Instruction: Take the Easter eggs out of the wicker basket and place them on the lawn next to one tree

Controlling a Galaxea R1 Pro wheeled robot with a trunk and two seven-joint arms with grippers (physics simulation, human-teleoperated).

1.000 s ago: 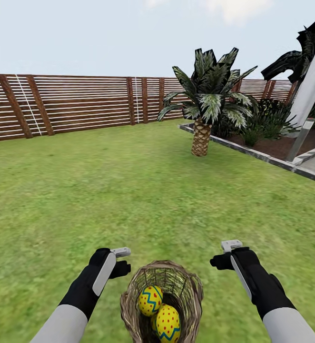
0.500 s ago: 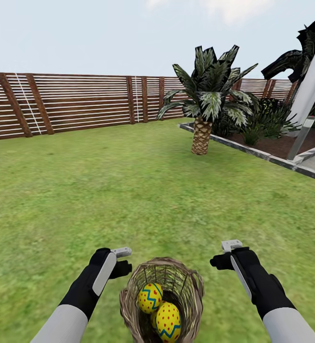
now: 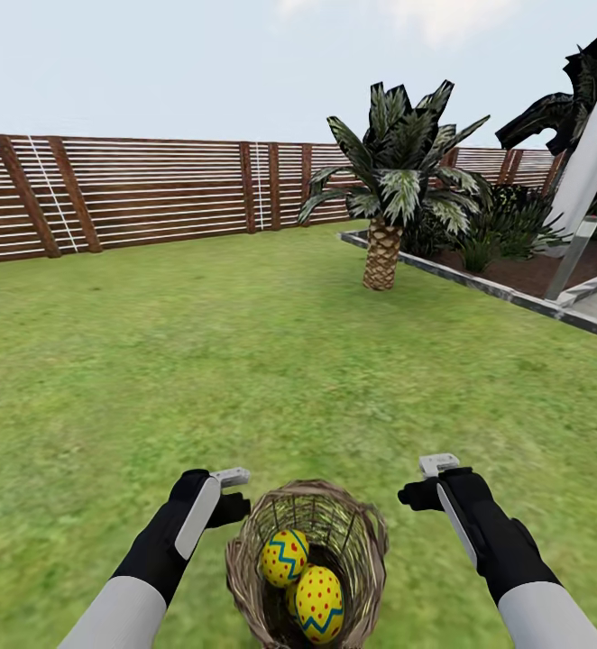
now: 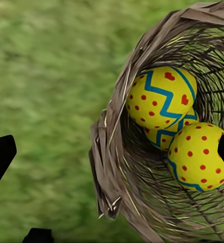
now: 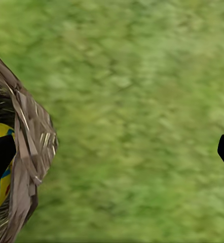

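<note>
— Where are your pincers?

— Your left gripper (image 3: 234,476) and right gripper (image 3: 436,465) hang on either side of the wicker basket (image 3: 363,541), both spread open and holding nothing.

— And the eggs?

— They lie in the basket, which sits on the lawn (image 3: 199,361) between your arms: brown open weave, frayed rim. The left wrist camera shows three Easter eggs (image 4: 161,98) packed together, touching, bright yellow with red dots and blue zigzag bands.

— Further out?

— You face a scaly-trunked palm (image 3: 381,257) and a slatted fence (image 3: 136,194).

Rough woven wicker basket (image 3: 309,563), glossy eggs (image 3: 302,582)
</note>
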